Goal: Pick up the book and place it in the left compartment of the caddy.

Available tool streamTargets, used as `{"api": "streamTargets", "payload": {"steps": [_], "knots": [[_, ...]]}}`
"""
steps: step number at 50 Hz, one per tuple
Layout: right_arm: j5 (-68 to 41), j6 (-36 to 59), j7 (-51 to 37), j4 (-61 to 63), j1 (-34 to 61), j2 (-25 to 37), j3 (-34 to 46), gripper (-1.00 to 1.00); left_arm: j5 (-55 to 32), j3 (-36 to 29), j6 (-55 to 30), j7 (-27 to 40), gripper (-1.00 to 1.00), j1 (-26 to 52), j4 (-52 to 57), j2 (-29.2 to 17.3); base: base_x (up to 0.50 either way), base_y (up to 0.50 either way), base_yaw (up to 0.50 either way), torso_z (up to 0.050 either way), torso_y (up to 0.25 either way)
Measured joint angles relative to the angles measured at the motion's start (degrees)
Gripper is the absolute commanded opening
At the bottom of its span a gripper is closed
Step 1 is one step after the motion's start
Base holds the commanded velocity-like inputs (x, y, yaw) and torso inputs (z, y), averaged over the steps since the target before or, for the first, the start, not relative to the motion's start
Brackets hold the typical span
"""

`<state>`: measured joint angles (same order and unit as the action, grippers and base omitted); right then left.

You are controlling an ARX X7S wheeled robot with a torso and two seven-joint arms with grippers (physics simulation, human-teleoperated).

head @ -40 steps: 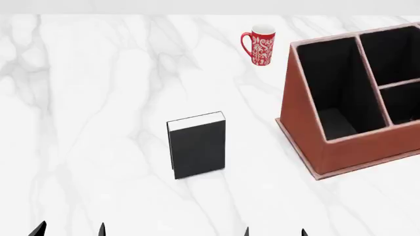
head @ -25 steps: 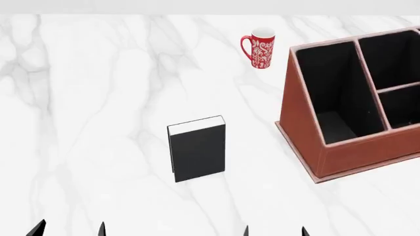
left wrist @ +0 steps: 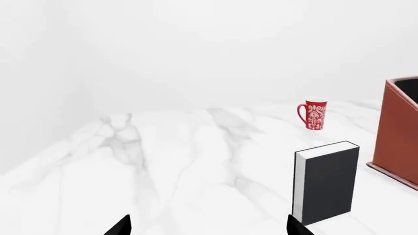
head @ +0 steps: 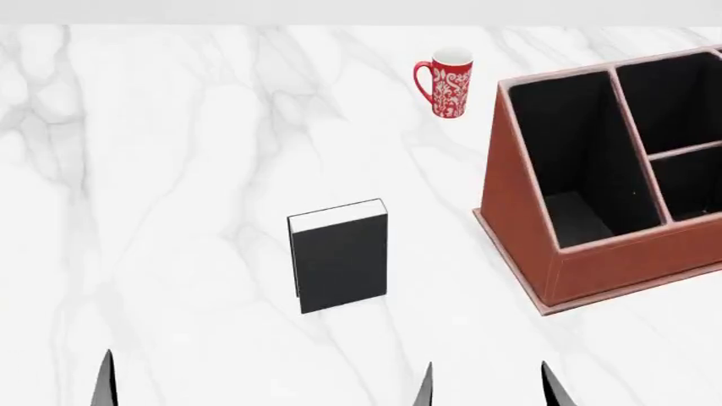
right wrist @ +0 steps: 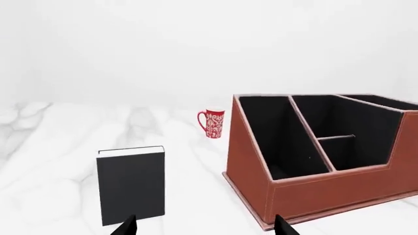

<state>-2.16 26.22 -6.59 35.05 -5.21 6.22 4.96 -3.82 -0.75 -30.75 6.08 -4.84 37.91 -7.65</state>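
White marble tabletop (head: 181, 169), veined grey, bearing all items listed. Item one, left gripper (left wrist: 207, 226): only its two dark fingertips show, wide apart with bare marble between them, holding nothing; in the head view a single tip stands at the lower edge, further left and higher than half a second ago, its partner now out of frame. Item two, the book (head: 338, 260): black hardcover with white page edges, standing upright on the marble near the table's middle, well apart from both grippers and untouched; position unchanged against the earlier pictures. Item three, right gripper (head: 488, 387): both tips visible, spread open and empty, risen slightly into the head view since half a second ago. Item four, red patterned mug (head: 447, 82): upright toward the far edge, clear of everything. Item five, the caddy (head: 525, 211): reddish-brown with black lining, to the right of the book; the left compartment (head: 570, 161), its long slot behind the sloping wall, is empty. Assessment: the only change is both arms beginning to advance, so the approach appears to have just started; grasp, lift and placement all remain outstanding.
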Motion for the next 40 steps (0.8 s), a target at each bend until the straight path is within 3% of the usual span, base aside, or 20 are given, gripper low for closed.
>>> {"api": "streamTargets", "payload": {"steps": [13, 17, 29, 40], "knots": [[-2.2, 14.8, -1.7, 16.5, -0.7, 1.5, -1.2, 1.00, -0.9, 1.8, -11.2, 1.2, 1.00, -0.5, 13.4, -2.2, 0.00, 0.00, 0.00, 0.000, 0.000], [-7.3, 16.5, -6.1, 19.3, -0.5, 4.8, -1.4, 1.00, -4.2, 3.0, -13.9, 3.8, 1.00, -0.4, 16.2, -3.6, 0.00, 0.00, 0.00, 0.000, 0.000], [-29.0, 6.2, -33.3, 23.2, 4.0, 28.2, 9.9, 1.00, -27.3, -1.8, -7.9, 28.9, 1.00, -0.4, 20.3, -23.0, 0.00, 0.00, 0.00, 0.000, 0.000], [-36.3, -5.1, -50.1, 24.3, 12.1, 43.8, 26.1, 1.00, -37.2, -10.2, 0.7, 43.8, 1.00, 1.4, 21.3, -36.4, 0.00, 0.00, 0.00, 0.000, 0.000]]}}
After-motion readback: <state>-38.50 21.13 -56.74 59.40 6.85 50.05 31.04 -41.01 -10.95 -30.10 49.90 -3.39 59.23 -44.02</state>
